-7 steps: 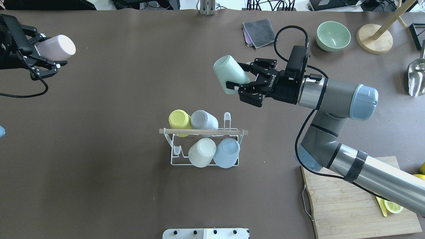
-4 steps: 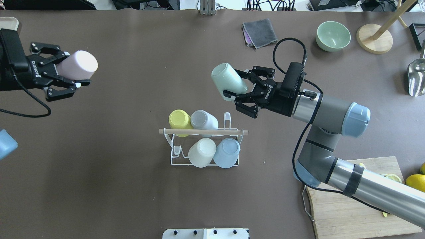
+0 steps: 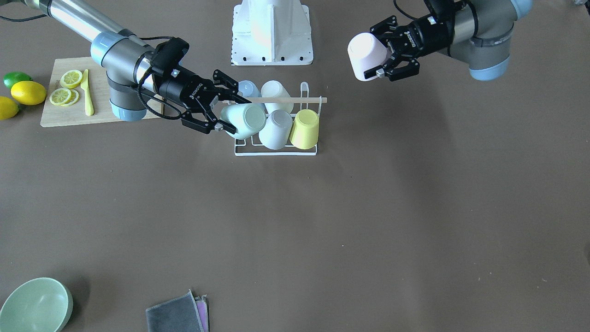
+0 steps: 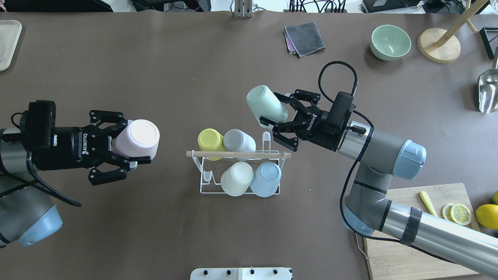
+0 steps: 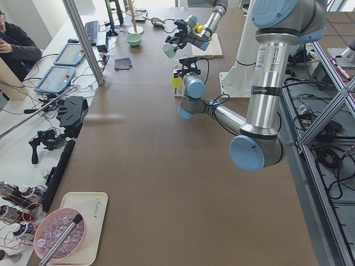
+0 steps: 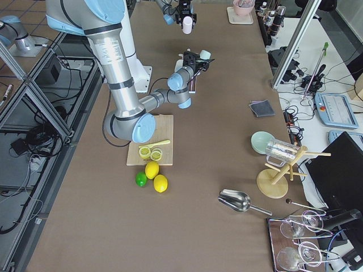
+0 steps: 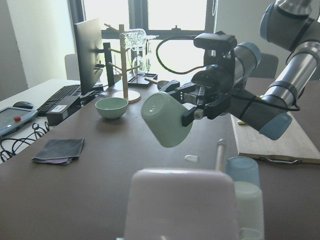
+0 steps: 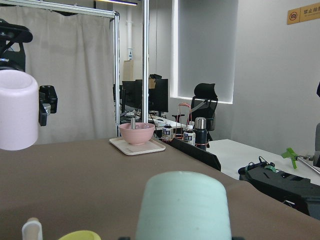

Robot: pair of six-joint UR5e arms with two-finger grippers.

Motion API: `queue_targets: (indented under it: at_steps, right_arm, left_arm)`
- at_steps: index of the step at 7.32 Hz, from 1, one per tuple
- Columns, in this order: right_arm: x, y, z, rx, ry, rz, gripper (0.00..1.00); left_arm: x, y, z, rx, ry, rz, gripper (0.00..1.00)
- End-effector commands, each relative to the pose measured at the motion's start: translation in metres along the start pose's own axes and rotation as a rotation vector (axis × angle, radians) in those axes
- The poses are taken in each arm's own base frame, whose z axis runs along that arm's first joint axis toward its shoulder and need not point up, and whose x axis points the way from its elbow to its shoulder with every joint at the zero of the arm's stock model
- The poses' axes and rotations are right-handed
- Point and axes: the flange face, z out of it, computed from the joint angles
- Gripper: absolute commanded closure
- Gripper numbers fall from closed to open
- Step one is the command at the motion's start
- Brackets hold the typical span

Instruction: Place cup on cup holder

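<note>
Right pincer [image 4: 268, 107] half behind mint cup [image 4: 260, 99]

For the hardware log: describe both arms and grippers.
Left arm and right arm: silver-grey tubes, pale blue joint caps. Left gripper and right gripper: black, two-fingered, white ROBOTIQ lettering. Black cable loops off each wrist. A black band wraps the right arm.

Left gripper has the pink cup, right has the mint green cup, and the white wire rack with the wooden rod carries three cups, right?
No: the overhead view shows four cups on the white wire rack: yellow, grey, white and light blue. Left gripper on pink cup, right gripper on mint green cup: correct.
</note>
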Motion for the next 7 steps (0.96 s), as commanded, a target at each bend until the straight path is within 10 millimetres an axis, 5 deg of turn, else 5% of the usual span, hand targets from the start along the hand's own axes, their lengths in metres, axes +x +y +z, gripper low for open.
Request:
queue_targets:
  at_steps: [1, 4, 7]
  right_arm:
    - [-0.012, 0.014, 0.002, -0.015, 0.003, -0.004, 0.96]
    - [-0.015, 0.021, -0.001, -0.025, 0.002, -0.007, 0.96]
    - [-0.018, 0.024, -0.002, -0.032, -0.002, -0.004, 0.95]
  left_arm:
    - [0.017, -0.001, 0.038, 0.084, 0.024, -0.018, 1.00]
    - [0.011, 0.017, 0.095, 0.090, 0.052, -0.025, 1.00]
    - [0.022, 0.048, 0.103, 0.143, 0.047, -0.039, 1.00]
